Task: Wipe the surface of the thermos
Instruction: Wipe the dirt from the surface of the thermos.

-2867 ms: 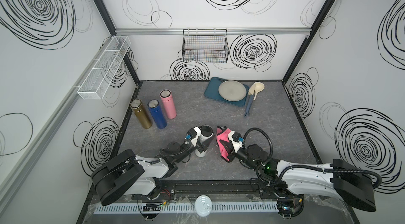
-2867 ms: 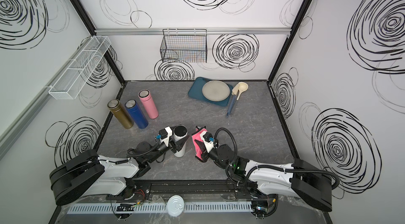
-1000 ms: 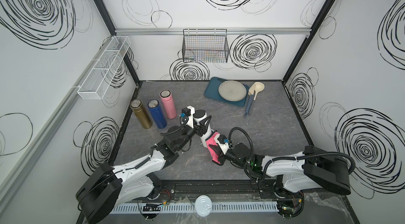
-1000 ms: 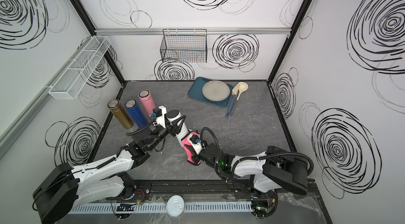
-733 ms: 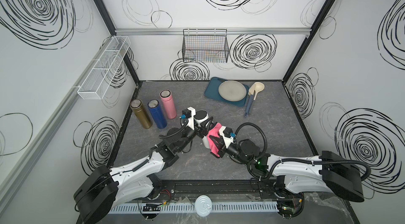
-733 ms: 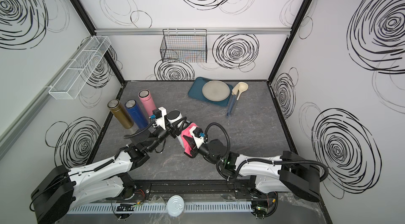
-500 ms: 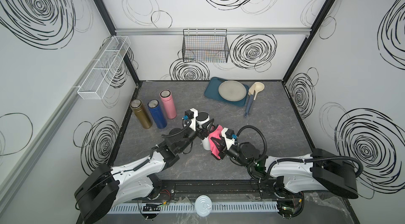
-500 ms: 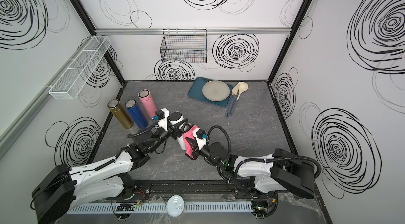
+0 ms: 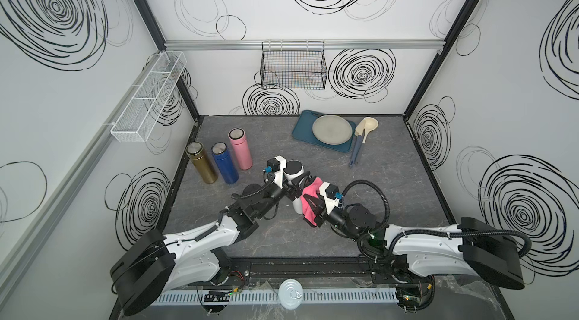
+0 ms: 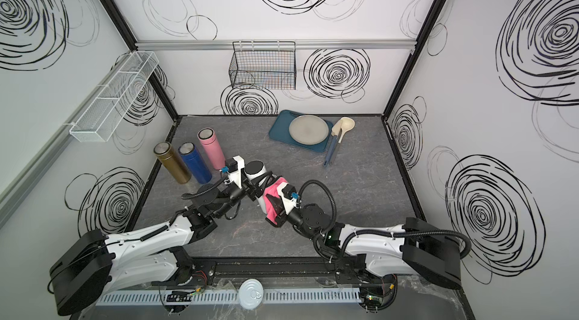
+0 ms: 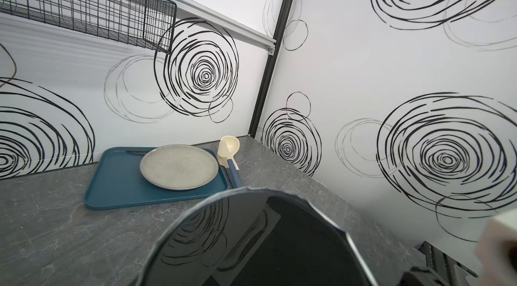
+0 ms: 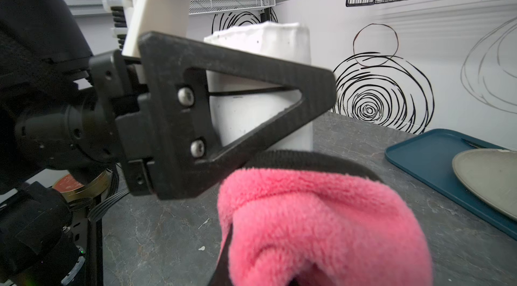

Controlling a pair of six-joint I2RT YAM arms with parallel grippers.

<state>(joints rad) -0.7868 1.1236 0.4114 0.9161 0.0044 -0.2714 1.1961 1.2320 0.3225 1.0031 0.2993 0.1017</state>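
Your left claw (image 9: 297,184) clamps the white thermos (image 9: 294,168) upright near the pink flask (image 9: 240,149), while your right claw (image 9: 314,205), pinching the pink cloth (image 9: 310,192), has slid up its side since a second ago, so wiping is likely mid-stroke.

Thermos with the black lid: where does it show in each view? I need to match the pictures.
In a top view: thermos just below centre.
In a top view: thermos below and left of centre.
Left wrist: only its glossy black lid, close to the lens.
Right wrist: its white body, beyond the pink cloth.
Shared landmark: the teal tray, in all four.
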